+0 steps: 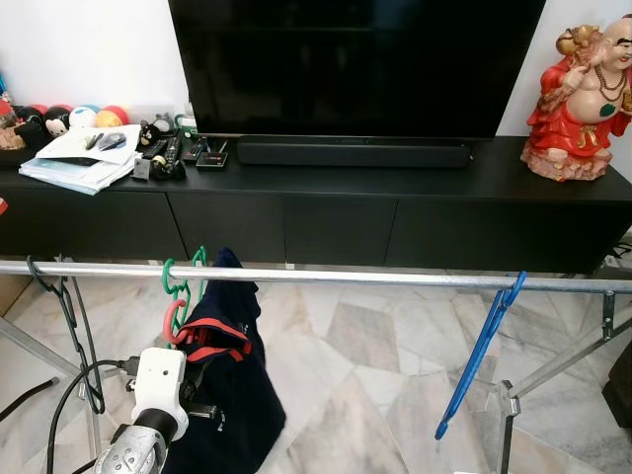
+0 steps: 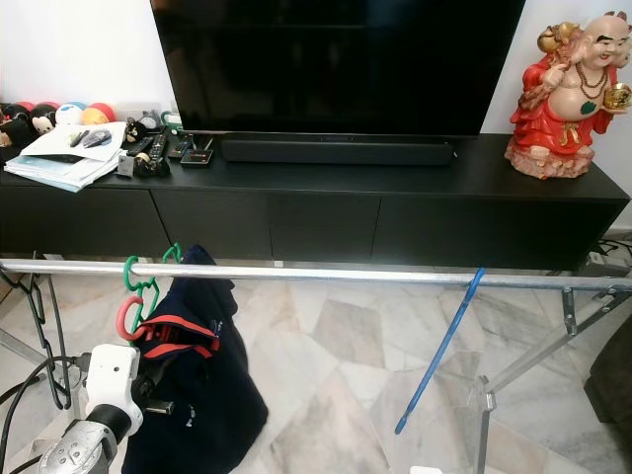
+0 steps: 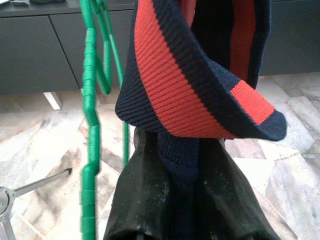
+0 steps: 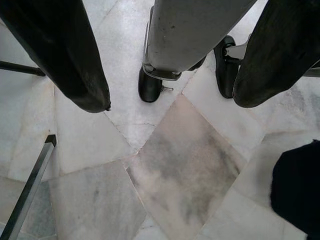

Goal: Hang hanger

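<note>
One silver rail [image 1: 395, 279] runs across the frame in front of a black counter [image 1: 326, 188]. Hangers counted on the rail: three. One green hanger [image 1: 178, 286] hooks over the rail at the robot's left, beside a pink hanger carrying one navy garment [image 1: 232, 375] with a red-striped collar. One blue hanger [image 1: 484, 346] hangs bare and tilted further right. One black hanger [image 1: 59, 296] hangs near the left end.

The left gripper [image 3: 187, 200] is raised beneath the pink hanger, jaws pressed together on the navy garment just below its collar. The right gripper [image 4: 170, 65] points at the marble floor [image 4: 175, 165], jaws spread and holding nothing.

On the counter: one television [image 1: 355, 59], one soundbar [image 1: 353, 152], one red figurine [image 1: 578, 99].
</note>
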Controlling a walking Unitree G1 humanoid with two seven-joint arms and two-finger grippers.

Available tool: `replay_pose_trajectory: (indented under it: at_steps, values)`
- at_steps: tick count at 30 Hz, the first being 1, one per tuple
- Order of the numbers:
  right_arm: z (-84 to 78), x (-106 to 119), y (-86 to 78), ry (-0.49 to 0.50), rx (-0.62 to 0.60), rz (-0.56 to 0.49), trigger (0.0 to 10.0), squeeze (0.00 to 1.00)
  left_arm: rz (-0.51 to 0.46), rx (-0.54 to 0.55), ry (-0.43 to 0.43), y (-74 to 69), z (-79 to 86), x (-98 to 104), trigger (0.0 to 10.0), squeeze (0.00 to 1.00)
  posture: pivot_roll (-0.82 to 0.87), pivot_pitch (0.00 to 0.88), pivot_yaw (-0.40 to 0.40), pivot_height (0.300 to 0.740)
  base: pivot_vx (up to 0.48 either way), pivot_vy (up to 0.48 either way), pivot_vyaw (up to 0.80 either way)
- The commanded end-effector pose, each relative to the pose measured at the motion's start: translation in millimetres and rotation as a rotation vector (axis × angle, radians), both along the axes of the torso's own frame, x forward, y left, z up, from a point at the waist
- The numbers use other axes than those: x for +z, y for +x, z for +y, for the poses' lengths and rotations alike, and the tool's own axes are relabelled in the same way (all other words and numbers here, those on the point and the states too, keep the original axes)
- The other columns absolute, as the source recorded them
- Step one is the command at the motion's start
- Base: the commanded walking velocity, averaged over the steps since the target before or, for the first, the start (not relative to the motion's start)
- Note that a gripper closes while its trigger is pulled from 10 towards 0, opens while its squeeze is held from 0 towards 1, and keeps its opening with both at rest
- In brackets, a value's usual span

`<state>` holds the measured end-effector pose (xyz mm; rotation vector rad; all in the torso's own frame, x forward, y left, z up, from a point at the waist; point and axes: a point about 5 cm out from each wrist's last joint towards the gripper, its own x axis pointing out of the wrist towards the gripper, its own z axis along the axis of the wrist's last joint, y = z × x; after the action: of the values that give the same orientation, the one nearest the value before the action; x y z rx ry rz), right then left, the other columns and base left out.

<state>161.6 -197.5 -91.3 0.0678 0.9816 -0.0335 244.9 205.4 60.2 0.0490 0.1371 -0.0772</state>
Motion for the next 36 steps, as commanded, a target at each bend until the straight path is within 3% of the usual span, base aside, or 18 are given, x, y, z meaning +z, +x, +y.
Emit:
replay_pose_trajectory:
  at_steps: [1,36]
  values:
    - [1.7,-1.5,-2.9,0.007,-0.01,0.006,10.0,0.0,-0.063,-0.001,0.008,2.0,0.2,11.6,10.0,0.0,0.08,0.056,0.038,0.74,-0.255,0.0,0.0]
    - [1.5,-1.4,-2.8,0.004,-0.005,0.008,10.0,0.0,-0.064,0.0,0.009,3.3,-0.3,11.9,10.0,0.0,0.08,0.05,0.038,0.74,-0.273,0.0,0.0]
